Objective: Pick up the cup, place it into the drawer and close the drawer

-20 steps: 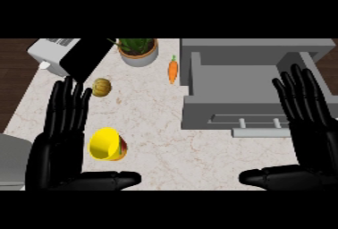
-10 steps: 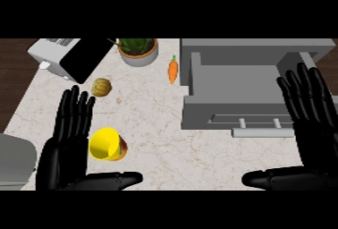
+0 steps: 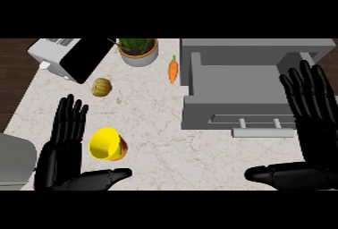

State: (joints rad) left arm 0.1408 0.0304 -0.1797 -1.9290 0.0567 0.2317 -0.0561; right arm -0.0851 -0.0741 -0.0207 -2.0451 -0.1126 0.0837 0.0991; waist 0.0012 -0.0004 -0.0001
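The yellow cup point(image 3: 107, 144) stands upright on the marble counter, mouth facing up. My left hand point(image 3: 65, 147) is just left of it, fingers straight and thumb spread below the cup, not touching it. A grey drawer point(image 3: 238, 91) stands pulled open at the upper right, its handle point(image 3: 262, 131) at the front. My right hand point(image 3: 309, 116) is open over the drawer's right front corner, fingers straight, thumb out to the left.
A toaster point(image 3: 66, 57) sits at the back left, a potted plant point(image 3: 138, 50) beside it. A carrot point(image 3: 173, 70) lies left of the drawer, and a small brown squash point(image 3: 101, 86) behind the cup. A grey object point(image 3: 13, 161) sits at the left edge.
My left hand has moved a little lower. My right hand has shifted slightly right.
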